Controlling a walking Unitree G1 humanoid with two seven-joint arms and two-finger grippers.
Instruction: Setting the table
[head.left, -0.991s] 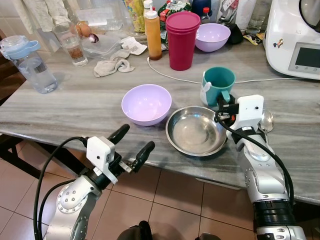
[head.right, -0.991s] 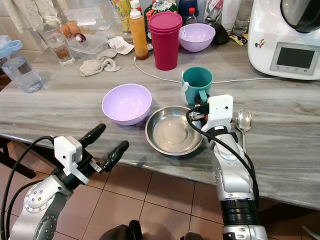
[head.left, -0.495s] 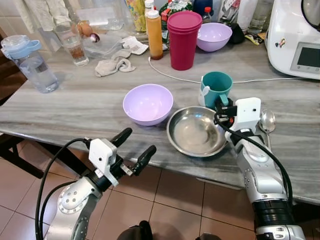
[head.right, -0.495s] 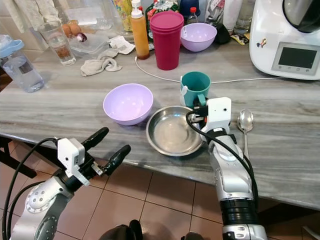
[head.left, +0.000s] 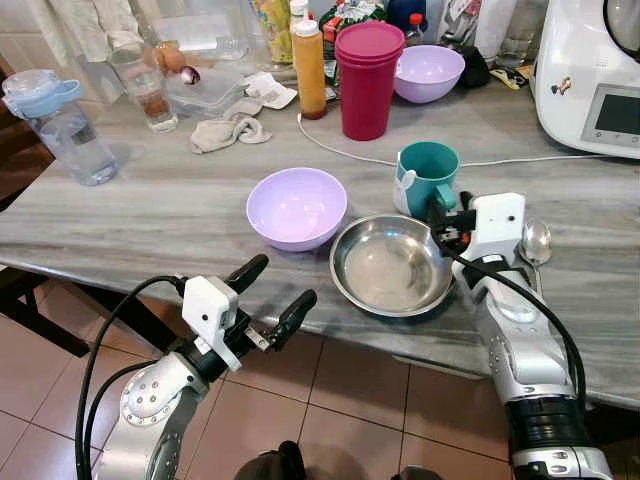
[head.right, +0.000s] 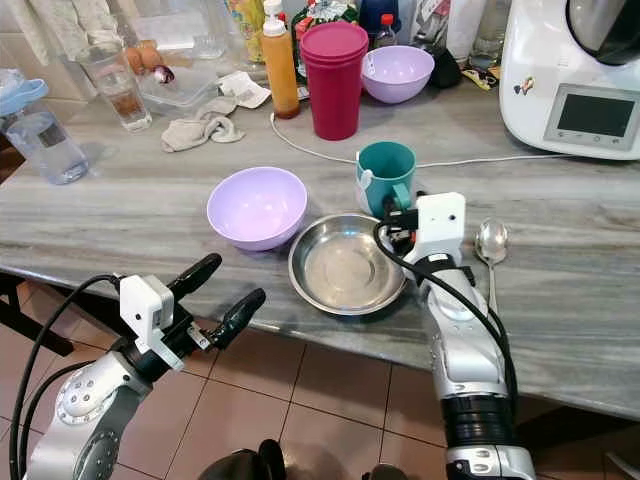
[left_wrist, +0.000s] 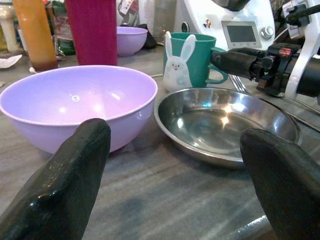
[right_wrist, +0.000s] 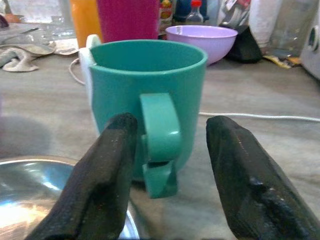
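teal mug (right_wrist: 145, 100) | handle between spread right gripper (right_wrist: 170, 165) jaws

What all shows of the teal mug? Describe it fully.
The teal mug looks like plastic, with a white bunny figure on its side and a thick loop handle. It stands upright and open on the grey marbled table, just behind the rim of the steel bowl; nothing can be seen inside it. The right gripper has its fingers open on either side of the handle; contact can't be confirmed.
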